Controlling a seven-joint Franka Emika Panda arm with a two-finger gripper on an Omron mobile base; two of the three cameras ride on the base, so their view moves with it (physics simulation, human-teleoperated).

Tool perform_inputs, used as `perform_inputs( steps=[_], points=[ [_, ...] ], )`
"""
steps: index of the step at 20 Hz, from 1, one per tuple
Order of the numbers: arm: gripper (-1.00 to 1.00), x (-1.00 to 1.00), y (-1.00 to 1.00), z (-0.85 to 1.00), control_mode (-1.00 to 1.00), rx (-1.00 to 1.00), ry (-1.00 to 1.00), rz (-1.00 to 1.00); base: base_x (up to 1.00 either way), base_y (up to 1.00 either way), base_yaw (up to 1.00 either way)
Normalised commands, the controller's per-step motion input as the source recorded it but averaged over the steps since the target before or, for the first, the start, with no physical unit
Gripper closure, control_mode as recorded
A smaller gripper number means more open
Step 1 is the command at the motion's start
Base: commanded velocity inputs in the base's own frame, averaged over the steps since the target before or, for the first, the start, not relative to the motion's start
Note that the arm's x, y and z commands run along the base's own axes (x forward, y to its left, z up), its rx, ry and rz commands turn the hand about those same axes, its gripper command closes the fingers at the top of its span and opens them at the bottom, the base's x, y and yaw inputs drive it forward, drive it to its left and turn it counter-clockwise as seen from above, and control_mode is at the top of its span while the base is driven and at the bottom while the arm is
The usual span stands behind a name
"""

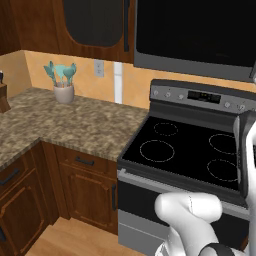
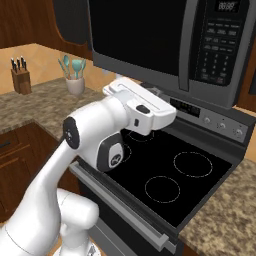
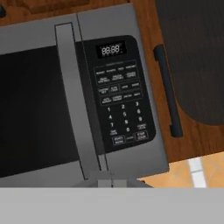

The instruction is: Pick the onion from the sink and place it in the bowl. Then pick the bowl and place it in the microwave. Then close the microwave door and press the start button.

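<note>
Microwave matt grey metal w/ glossy black door glass; cabinets wood.

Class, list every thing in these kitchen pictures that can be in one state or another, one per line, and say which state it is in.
microwave door: closed
microwave display: lit, showing digits
stove burners: dark, with nothing standing on them
cabinet door: closed
lower cabinet doors: closed
end effector: shut, holding nothing that can be seen

microwave: black with grey trim, mounted above the stove, keypad on right side
microwave door: shut flush, dark glass window, grey vertical handle beside keypad
</note>
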Motion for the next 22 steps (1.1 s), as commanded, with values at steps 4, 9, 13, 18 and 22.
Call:
perform_inputs(
  steps=[4,9,13,18,22],
  points=[
    [1.0,0.22,-0.17,0.0,-1.0,0.01,0.16,0.0,0.0,0.0,0.0],
    [1.0,0.24,-0.27,0.0,-1.0,0.02,0.06,0.01,0.0,0.0,0.0],
    [1.0,0.22,-0.28,0.02,-1.0,0.04,0.0,0.0,0.0,0.0,0.0],
    [1.0,0.42,-0.12,0.0,-1.0,0.01,0.0,0.0,0.0,0.0,0.0],
    [1.0,0.37,-0.19,0.0,-1.0,0.02,0.0,0.01,0.0,0.0,0.0]
  ],
)
